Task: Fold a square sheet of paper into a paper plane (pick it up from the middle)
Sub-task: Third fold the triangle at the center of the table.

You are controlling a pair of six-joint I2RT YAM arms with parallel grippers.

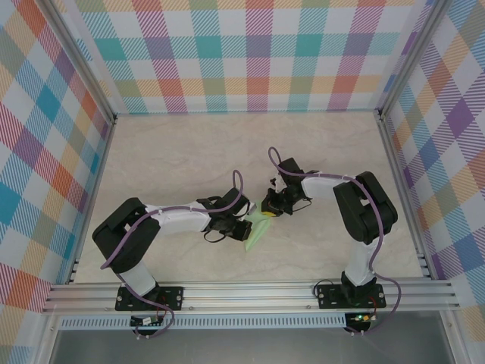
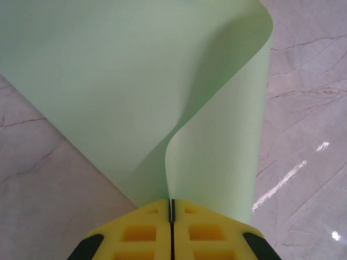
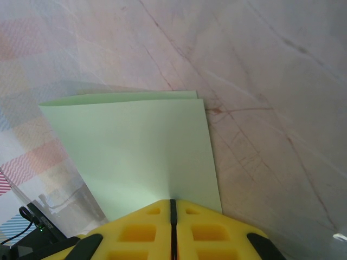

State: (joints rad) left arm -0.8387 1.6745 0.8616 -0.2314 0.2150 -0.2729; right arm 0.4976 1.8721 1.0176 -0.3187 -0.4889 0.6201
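Square sheet of paper [image 1: 256,233]: pale green, doubled over. Two layers show at its edge in the right wrist view, and there is a loose curl in the left wrist view.

Left jaws: closed tight on the sheet's left side, with the paper pinched between the yellow pads [image 2: 141,233].

Right jaws: closed tight on the sheet's far-right edge, with no gap showing.

Marbled desk [image 1: 189,159] lies beneath the sheet, which sits just near of the desk's middle. Cannot tell whether the sheet's near corner touches the desk.
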